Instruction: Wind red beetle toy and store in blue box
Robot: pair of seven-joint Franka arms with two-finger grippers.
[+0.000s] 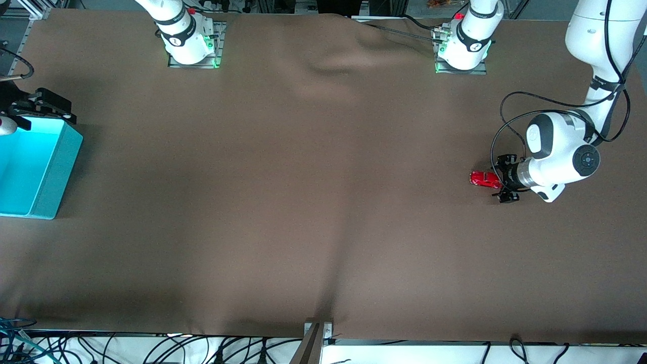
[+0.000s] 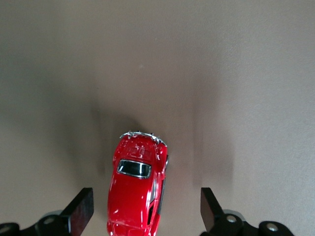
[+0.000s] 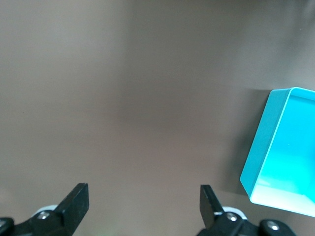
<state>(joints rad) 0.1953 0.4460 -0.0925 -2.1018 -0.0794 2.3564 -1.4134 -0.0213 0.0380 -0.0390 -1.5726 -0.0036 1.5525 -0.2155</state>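
While the red beetle toy is lying on the brown tablecloth, it is being straddled by the left gripper, whose jaws are being held wide apart, one finger on each flank and neither touching. Beside the blue box, the right gripper is being held over bare cloth, jaws spread and nothing between them.

Left claw is low with fingers spread wide; right claw waits, fingers also spread.
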